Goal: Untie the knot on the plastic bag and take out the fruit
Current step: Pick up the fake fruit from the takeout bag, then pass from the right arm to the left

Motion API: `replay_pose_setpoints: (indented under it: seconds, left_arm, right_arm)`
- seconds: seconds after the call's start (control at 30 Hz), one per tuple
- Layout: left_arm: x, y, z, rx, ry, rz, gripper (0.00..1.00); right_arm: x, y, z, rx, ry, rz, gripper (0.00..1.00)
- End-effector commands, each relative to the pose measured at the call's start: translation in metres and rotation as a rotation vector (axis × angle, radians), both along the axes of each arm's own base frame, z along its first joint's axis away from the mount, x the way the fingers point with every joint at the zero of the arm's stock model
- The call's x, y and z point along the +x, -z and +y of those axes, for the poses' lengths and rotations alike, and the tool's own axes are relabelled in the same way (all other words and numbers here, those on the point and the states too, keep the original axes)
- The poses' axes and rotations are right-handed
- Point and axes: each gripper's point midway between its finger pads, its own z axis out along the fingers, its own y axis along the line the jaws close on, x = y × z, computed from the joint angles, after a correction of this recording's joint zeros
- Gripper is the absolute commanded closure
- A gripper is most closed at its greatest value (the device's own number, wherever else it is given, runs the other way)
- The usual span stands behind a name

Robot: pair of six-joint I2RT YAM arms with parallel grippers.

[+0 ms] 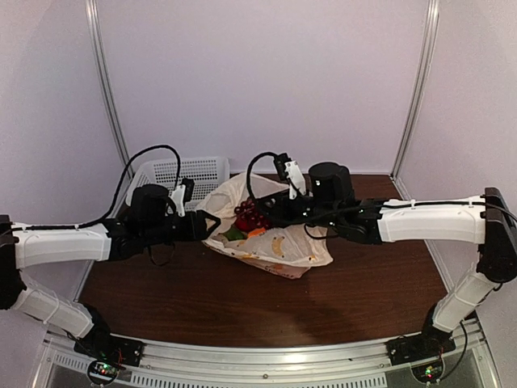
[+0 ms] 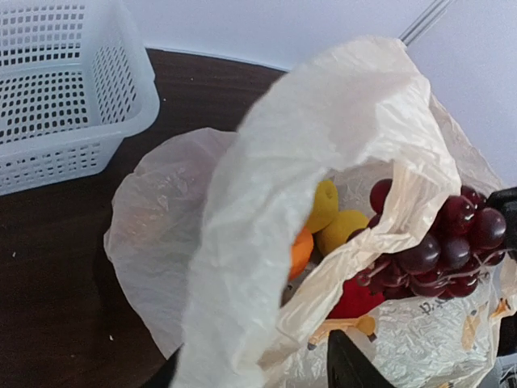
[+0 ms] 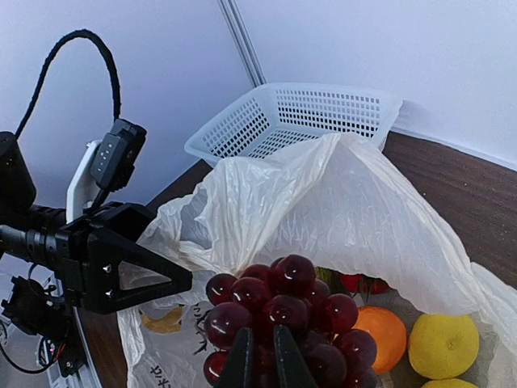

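1. Right claw (image 3: 260,339) is closed on a bunch of dark red glossy grapes (image 3: 283,307) at the bag's mouth. The left claw (image 1: 208,225) is open at the bag's rim.
2. A dark brown wooden worktop (image 1: 242,299) carries everything.
3. A white perforated plastic basket (image 1: 202,170) stands at the far left, just beside the bag.
4. The thin, crinkly cream plastic bag (image 2: 323,121) lies mid-worktop between the two claws with its mouth gaping. No knot shows, so the untying looks done. The film is soft, light and slippery and could slump shut. A gathered fold at the rim looks like the surest place to hold it.
5. The grapes sit half out of the opening, touching the film. They look tender, and single berries may pull off. A light hold at the stem core seems safer than squeezing the berries.
6. Inside lie a smooth round orange fruit (image 3: 380,335), a yellow fruit (image 3: 443,343) and a red fruit (image 2: 355,299), close together. They look firm but prone to roll, so each is best taken across its widest part.
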Motion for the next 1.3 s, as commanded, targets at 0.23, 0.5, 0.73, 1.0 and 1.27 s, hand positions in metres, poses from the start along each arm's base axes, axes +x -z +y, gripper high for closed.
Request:
replay_pose_setpoints:
  seconds: [0.23,0.5,0.73,1.0,1.27]
  left_arm:
    - [-0.007,-0.074,0.021,-0.016,-0.015,-0.216,0.11]
    - [-0.037,-0.133,0.011,-0.072,0.152,-0.346,0.03]
    - [-0.072,-0.187,-0.03,-0.205,0.413,-0.439,0.02]
    - [-0.082,-0.189,-0.081,-0.226,0.562,-0.397,0.03]
    - [-0.072,-0.175,-0.092,-0.2,0.549,-0.359,0.02]
  right_arm:
    - [-0.006,-0.078,0.005,0.186,-0.026,-0.116,0.91]
    - [-0.016,-0.107,0.001,0.184,-0.061,-0.15,0.9]
    - [-0.029,-0.135,-0.004,0.235,-0.095,-0.167,0.89]
    - [-0.05,-0.156,0.003,0.254,-0.162,-0.197,0.88]
    - [-0.065,-0.164,0.008,0.255,-0.217,-0.207,0.87]
